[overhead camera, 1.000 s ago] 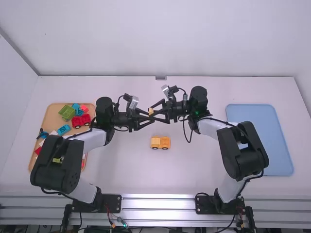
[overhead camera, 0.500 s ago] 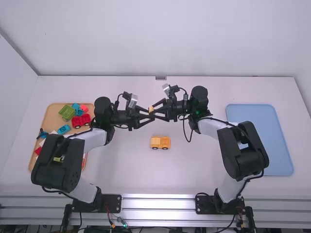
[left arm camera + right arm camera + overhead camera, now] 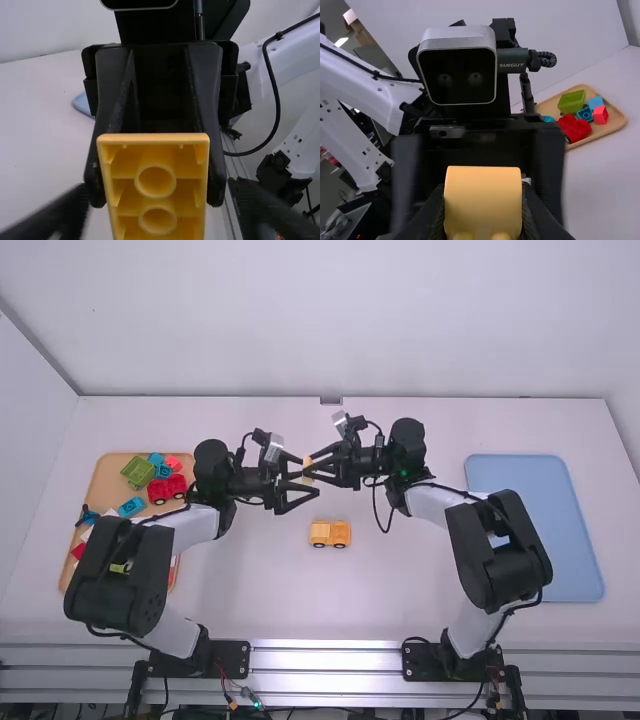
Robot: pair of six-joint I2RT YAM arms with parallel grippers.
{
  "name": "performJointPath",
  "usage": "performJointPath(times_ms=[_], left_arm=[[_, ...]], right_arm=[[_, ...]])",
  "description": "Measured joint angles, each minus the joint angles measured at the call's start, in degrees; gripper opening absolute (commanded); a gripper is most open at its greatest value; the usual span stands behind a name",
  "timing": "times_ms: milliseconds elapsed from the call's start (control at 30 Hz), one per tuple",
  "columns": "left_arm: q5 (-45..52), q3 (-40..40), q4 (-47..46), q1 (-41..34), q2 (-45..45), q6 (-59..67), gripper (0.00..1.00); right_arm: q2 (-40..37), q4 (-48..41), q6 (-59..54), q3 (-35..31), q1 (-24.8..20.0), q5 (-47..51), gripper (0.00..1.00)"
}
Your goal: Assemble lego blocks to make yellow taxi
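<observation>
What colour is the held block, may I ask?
The block is yellow, clearest in the left wrist view.

In the high view, a white surface (image 3: 240, 590) is seen. On it, a tan tray (image 3: 107, 478) is placed at left, a blue tray (image 3: 545, 530) at right, and a yellow toy vehicle (image 3: 329, 532) near the centre.

Left side of desk (image 3: 250, 590): tan tray (image 3: 108, 472) bearing a red toy vehicle (image 3: 167, 490), a green block (image 3: 138, 472) and blue blocks (image 3: 131, 507). Right side: flat blue tray (image 3: 545, 530).
</observation>
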Motion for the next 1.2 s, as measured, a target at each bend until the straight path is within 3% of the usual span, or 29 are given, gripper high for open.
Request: performJointPath(times_ms=[233, 367, 500, 633, 767, 933, 1100, 1200], left_arm=[[-0.5, 0.0, -5.9, 0.0, 0.0, 3.7, 0.99], [-4.9, 0.0, -13.9, 0.1, 0.0, 7.3, 0.99], [-11.4, 0.0, -23.3, 0.4, 0.0, 11.3, 0.99], [-17.9, 0.0, -25.7, 0.4, 0.0, 17.7, 0.99], [-23.0, 0.0, -25.7, 0.4, 0.0, 23.3, 0.99], [-21.3, 1.2, -35.0, 0.4, 0.0, 43.4, 0.99], [-16.5, 1.6, -38.1, 0.4, -2.0, 56.0, 0.99], [-15.2, 2.7, -37.9, 0.4, -5.9, 60.4, 1.00]], right_arm=[[0.0, -4.7, -2.8, 0.0, -3.4, 8.6, 0.00], [-0.1, -18.5, -8.0, 0.1, -7.2, 16.2, 0.00], [-2.3, -46.2, -18.7, 2.2, -9.3, 26.0, 0.00], [-5.1, -74.6, -28.4, 8.9, -7.2, 39.6, 0.00], [-6.3, -89.8, -32.7, 14.7, -1.8, 54.7, 0.00], [-6.2, -94.4, -29.9, 13.9, 3.2, 65.8, 0.00], [-6.2, -92.0, -25.4, 9.3, 3.5, 70.5, 0.00], [-6.0, -90.4, -16.3, 5.1, 2.9, 71.8, 0.00]])
